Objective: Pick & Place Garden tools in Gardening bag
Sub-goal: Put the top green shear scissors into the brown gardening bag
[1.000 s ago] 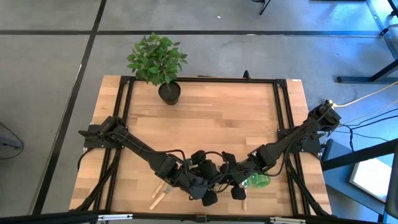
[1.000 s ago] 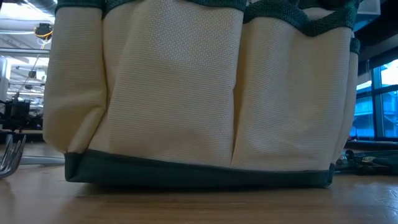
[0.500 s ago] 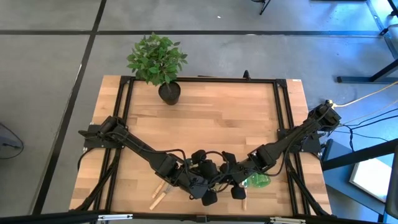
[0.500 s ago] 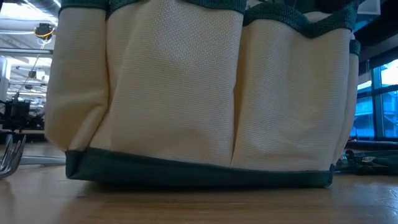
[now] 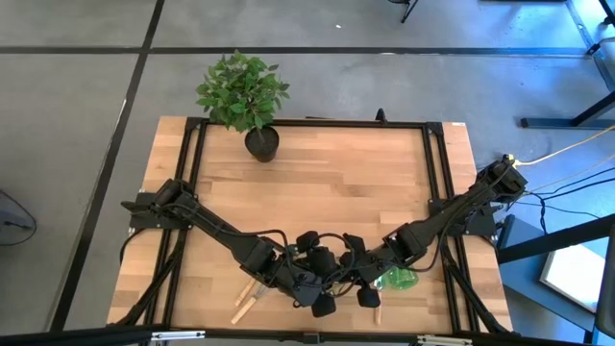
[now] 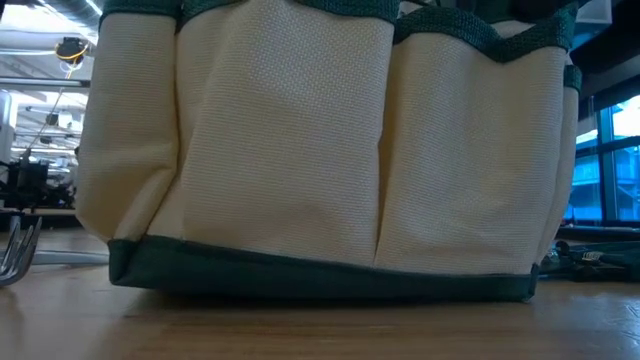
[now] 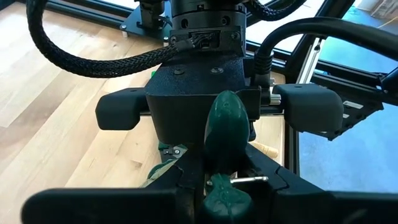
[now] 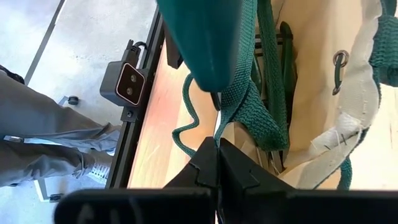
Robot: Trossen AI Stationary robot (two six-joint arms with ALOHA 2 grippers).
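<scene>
You see two matte black jointed arms, slim links swelling at rounded joints. Your left arm (image 5: 207, 226) carries loose black cables looping near its wrist; the right arm (image 5: 452, 213) matches it. Up close, a braided black hose (image 7: 93, 59) curves past a blocky housing (image 7: 196, 93) dotted with small screws.

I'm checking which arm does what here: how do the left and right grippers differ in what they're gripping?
The left gripper is closed on a green-handled tool, while the right gripper pinches the rim of the gardening bag. The left gripper's jaws stand slightly apart around the handle; the right gripper's are fully shut on thin fabric. Both sit close together near the front edge of the table.
</scene>
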